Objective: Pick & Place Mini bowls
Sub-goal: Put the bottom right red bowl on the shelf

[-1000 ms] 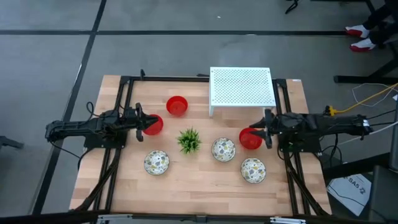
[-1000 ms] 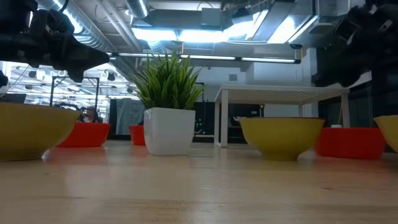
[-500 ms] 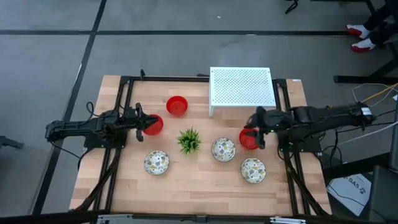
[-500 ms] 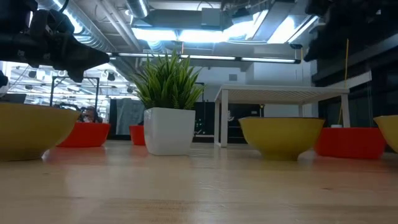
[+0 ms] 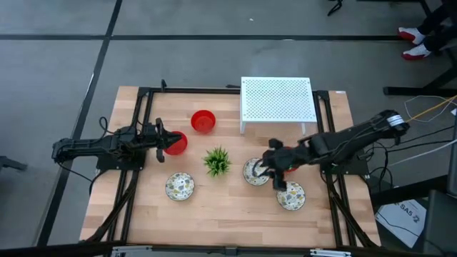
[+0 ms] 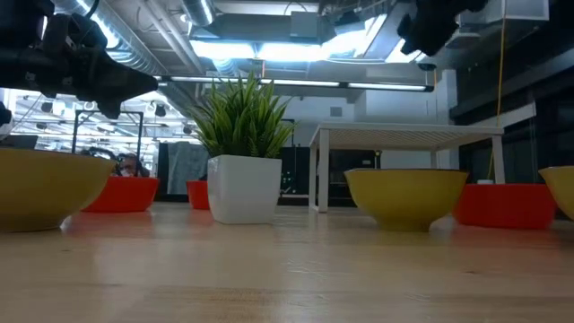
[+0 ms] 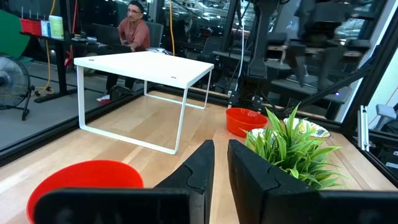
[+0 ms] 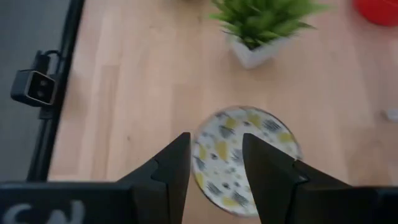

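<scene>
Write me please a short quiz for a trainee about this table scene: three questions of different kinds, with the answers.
1. True or false: the right end effector hangs above a red bowl.
2. How many speckled bowls lie on the table?
3. What stands near the middle of the table? A) a green plant B) a white stand C) a camera

Key
1. False. It hangs, open, above a speckled bowl.
2. Three: one in front of the left arm, one under the right end effector, one nearest the front right.
3. A.
</scene>
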Controlling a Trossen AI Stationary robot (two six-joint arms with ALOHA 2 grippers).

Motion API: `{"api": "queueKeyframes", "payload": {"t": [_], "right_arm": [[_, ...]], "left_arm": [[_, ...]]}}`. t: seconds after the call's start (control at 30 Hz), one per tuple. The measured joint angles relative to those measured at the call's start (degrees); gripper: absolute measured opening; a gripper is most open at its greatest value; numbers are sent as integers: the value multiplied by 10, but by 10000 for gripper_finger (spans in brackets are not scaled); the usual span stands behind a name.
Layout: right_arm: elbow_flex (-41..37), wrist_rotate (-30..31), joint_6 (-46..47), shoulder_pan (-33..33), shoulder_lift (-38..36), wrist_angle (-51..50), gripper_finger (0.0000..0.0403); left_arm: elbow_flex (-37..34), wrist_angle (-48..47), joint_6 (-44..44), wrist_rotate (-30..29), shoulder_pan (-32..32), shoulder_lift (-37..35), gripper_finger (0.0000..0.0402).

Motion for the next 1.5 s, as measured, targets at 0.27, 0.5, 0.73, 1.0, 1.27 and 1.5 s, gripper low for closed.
{"api": "queueKeyframes", "payload": {"t": [0.27,0.5,0.73,1.0,1.27,1.5], "right_arm": [[76,0,0,61,92,0,146],[98,0,0,111,123,0,146],[98,0,17,156,126,-12,146],[98,-1,132,223,126,-30,146],[98,-31,215,290,126,-33,146],[98,-30,210,326,126,-35,146]], "left_arm": [[0,0,0,0,0,0,44],[0,0,0,0,0,0,40],[0,0,0,0,0,0,44],[0,0,0,0,0,0,41],[0,0,0,0,0,0,44],[0,0,0,0,0,0,42]]}}
